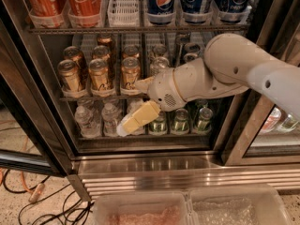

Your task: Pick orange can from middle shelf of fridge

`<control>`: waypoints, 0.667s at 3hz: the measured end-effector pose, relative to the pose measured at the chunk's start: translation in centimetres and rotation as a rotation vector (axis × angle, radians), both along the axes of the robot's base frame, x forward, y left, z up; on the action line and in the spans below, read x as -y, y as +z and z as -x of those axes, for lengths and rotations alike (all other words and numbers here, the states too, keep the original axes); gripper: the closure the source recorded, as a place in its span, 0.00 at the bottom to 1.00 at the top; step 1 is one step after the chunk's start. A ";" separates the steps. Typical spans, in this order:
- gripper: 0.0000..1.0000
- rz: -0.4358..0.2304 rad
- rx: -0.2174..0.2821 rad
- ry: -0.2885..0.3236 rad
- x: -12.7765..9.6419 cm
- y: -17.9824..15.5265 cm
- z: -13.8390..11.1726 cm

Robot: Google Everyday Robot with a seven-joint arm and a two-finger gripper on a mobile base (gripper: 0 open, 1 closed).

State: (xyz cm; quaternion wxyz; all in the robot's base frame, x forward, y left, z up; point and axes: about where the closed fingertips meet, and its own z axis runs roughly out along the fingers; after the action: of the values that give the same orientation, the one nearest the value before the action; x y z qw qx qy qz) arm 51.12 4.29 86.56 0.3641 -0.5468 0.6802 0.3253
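The fridge (28,102) stands open. Its middle shelf (89,97) holds several orange cans in three lanes, with front cans on the left (70,75), in the middle (101,74) and on the right (130,71). A silver-white can (159,65) stands to their right. My gripper (135,102) is open in front of the shelf edge, just right of and below the right-lane orange can. Its upper finger (143,84) is next to that can. Its lower finger (136,119) hangs over the lower shelf. It holds nothing.
Tall Coca-Cola cans (84,1) and Pepsi cans (164,1) fill the rack above. Water bottles (86,121) and green cans (180,121) stand below. My arm (234,69) covers the shelf's right part. The steel base (150,170), floor cables (28,191) and plastic bins (197,207) lie below.
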 end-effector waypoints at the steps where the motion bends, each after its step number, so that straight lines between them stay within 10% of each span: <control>1: 0.00 -0.085 -0.030 0.009 -1.9 -1.5 0.4; 2: 0.00 -0.202 -0.090 -0.002 -5.6 -4.1 0.9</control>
State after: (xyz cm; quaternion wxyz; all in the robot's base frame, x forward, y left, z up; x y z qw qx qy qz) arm 50.19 9.90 82.48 0.3868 -0.4913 0.6603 0.4159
